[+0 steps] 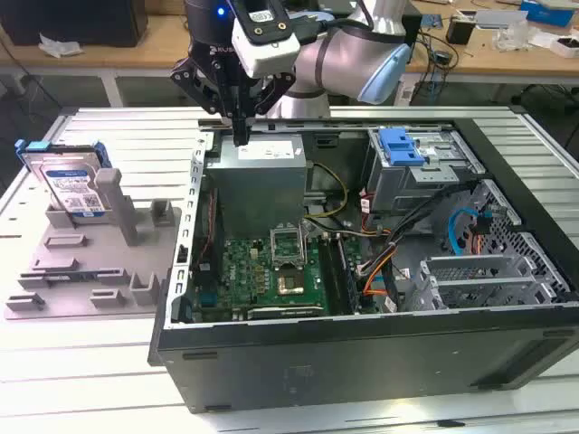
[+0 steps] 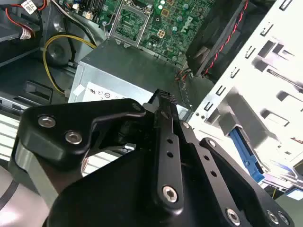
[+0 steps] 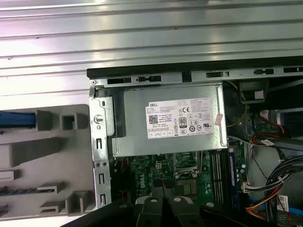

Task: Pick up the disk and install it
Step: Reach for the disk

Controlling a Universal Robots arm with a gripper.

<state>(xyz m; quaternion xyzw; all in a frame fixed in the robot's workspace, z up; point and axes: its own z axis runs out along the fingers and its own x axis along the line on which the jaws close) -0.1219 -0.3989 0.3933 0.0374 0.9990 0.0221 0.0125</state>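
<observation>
The disk (image 1: 74,183), a silver-grey drive with a white-and-blue label in a blue carrier, stands on edge in the grey fixture tray (image 1: 86,271) at the exterior view's left. Its blue carrier edge (image 3: 16,119) appears in the first wrist view. My gripper (image 1: 240,136) hangs over the open computer case's back left corner, above the power supply (image 1: 262,161), well to the right of the disk. Its black fingers (image 2: 164,101) are shut together with nothing between them.
The open computer case (image 1: 362,342) lies on its side on the slatted metal table (image 1: 99,380), showing the motherboard (image 1: 271,267), cables and a drive bay with a bare blue bracket (image 1: 401,145). The case's metal side frame (image 3: 100,142) stands between tray and power supply (image 3: 170,118).
</observation>
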